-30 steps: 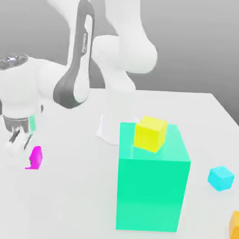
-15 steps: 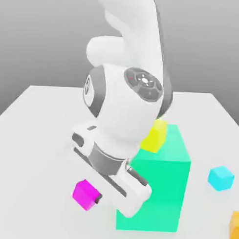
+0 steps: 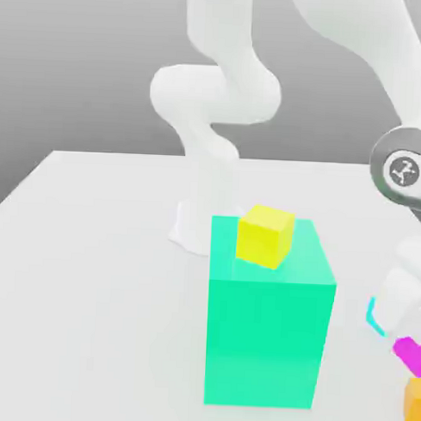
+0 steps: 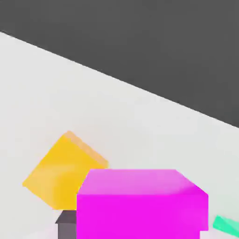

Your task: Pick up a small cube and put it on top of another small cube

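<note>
Above the orange cube [image 3: 415, 403], the pincer [image 3: 407, 330] is closed firmly on the magenta cube [image 3: 411, 355].

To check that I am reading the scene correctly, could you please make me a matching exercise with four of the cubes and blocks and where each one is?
Things:
1. yellow cube
2. magenta cube
3. green block
4. orange cube

Places:
A. standing on the table, bearing a cube
B. on top of a much larger block
C. on the table near the exterior view's right edge, bearing nothing
D. held in the tool, above the table

Pairs: 1-B, 2-D, 3-A, 4-C
</note>
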Available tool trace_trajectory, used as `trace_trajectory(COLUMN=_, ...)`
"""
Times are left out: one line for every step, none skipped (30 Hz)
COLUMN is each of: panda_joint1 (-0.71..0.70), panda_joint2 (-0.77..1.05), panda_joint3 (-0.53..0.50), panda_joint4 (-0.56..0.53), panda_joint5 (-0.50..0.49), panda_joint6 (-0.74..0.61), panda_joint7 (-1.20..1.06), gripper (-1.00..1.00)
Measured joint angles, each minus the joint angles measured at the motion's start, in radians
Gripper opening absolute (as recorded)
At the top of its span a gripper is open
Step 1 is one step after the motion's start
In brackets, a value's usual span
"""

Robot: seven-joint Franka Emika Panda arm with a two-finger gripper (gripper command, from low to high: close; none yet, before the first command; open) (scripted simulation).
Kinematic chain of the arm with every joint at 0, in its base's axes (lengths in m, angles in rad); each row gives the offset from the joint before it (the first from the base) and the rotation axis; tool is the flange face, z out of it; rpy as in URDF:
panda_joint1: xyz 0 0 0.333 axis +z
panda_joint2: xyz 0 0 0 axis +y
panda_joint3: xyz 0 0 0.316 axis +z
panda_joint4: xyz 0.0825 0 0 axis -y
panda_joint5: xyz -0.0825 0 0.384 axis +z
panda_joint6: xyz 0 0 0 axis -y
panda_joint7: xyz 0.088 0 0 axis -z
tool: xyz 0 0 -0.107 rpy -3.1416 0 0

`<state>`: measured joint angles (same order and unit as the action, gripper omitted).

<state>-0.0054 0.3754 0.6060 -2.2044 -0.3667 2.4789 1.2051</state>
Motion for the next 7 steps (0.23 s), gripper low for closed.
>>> trace_trajectory(panda_joint1=0.012, panda_joint2=0.029, panda_joint3=-0.015, panda_joint4=0.002, panda_joint5=-0.02, panda_joint6=0.027, panda_joint7=0.01, gripper=-1.0)
trace_trajectory(panda_joint1=0.029, panda_joint2=0.062, panda_joint3=-0.037, panda_joint4=0.005, panda_joint5=-0.047, panda_joint6=0.055, panda_joint7=0.027, gripper=-1.0)
trace_trajectory(panda_joint1=0.049, panda_joint2=0.095, panda_joint3=-0.062, panda_joint4=0.009, panda_joint5=-0.076, panda_joint6=0.083, panda_joint7=0.045, gripper=-1.0)
trace_trajectory(panda_joint1=0.061, panda_joint2=0.116, panda_joint3=-0.078, panda_joint4=0.011, panda_joint5=-0.094, panda_joint6=0.1, panda_joint7=0.057, gripper=1.0)
trace_trajectory(panda_joint1=0.061, panda_joint2=0.116, panda_joint3=-0.078, panda_joint4=0.011, panda_joint5=-0.094, panda_joint6=0.1, panda_joint7=0.057, gripper=1.0)
trace_trajectory(panda_joint1=0.061, panda_joint2=0.116, panda_joint3=-0.078, panda_joint4=0.011, panda_joint5=-0.094, panda_joint6=0.1, panda_joint7=0.057, gripper=1.0)
trace_trajectory(panda_joint1=0.061, panda_joint2=0.116, panda_joint3=-0.078, panda_joint4=0.011, panda_joint5=-0.094, panda_joint6=0.1, panda_joint7=0.057, gripper=1.0)
